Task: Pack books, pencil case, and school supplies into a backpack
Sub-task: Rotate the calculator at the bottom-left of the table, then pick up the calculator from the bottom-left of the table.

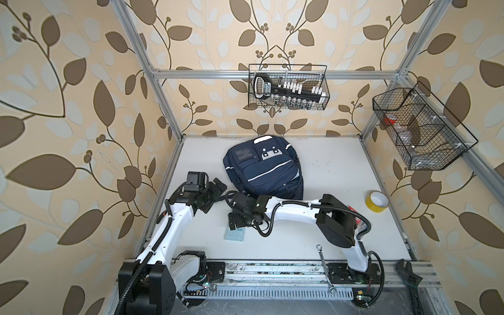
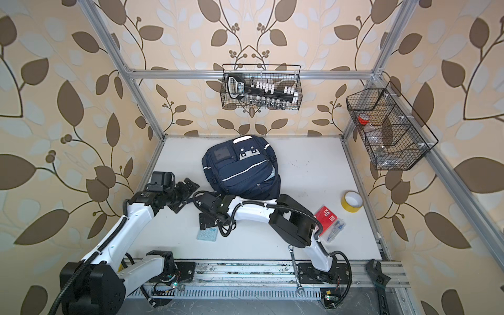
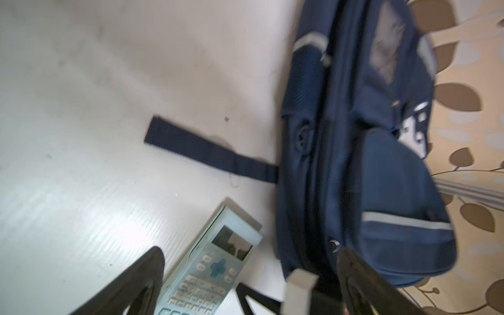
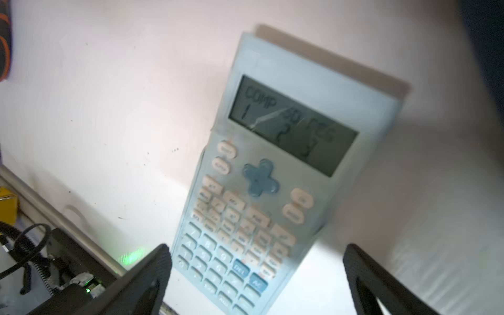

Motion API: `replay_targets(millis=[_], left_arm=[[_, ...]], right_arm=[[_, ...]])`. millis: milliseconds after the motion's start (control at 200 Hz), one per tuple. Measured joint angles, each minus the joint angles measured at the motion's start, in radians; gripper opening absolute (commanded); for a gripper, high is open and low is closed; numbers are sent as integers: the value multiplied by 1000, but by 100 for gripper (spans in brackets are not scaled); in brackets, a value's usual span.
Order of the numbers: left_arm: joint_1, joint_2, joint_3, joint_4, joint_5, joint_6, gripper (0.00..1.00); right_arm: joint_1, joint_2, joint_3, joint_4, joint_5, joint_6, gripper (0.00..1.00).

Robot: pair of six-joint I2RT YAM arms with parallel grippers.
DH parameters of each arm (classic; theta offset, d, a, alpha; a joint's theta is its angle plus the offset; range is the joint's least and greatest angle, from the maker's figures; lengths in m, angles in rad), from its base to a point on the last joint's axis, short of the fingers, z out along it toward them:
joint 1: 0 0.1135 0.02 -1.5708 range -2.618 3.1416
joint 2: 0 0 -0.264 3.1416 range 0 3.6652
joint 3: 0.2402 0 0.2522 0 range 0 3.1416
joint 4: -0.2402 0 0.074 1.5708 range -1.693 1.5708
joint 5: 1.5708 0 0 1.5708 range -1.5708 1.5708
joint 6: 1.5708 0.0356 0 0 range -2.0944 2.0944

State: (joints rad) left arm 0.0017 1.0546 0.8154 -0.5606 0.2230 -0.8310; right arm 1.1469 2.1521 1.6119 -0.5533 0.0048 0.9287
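The navy backpack lies front up at the back middle of the white table, and its strap trails on the table. A pale blue calculator lies flat in front of it. My right gripper hangs open just above the calculator's keypad end, gripping nothing. My left gripper is open and empty, left of the backpack's near corner. The clear box with a red label lies by the right arm. The books and pencil case are out of view.
A yellow tape roll sits near the right edge. A wrench and an adjustable wrench lie on the front rail. Wire baskets hang on the back and right walls.
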Motion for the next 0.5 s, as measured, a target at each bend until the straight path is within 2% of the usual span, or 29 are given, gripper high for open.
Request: replay_targets(millis=[170,500], left_arm=[[52,-26,60,-28,-6,26,99],[52,-26,47,-53,41,49,99]], right_arm=[[18,92,147,-103,44,41,100],[26,337,567,-396,186,57,98]])
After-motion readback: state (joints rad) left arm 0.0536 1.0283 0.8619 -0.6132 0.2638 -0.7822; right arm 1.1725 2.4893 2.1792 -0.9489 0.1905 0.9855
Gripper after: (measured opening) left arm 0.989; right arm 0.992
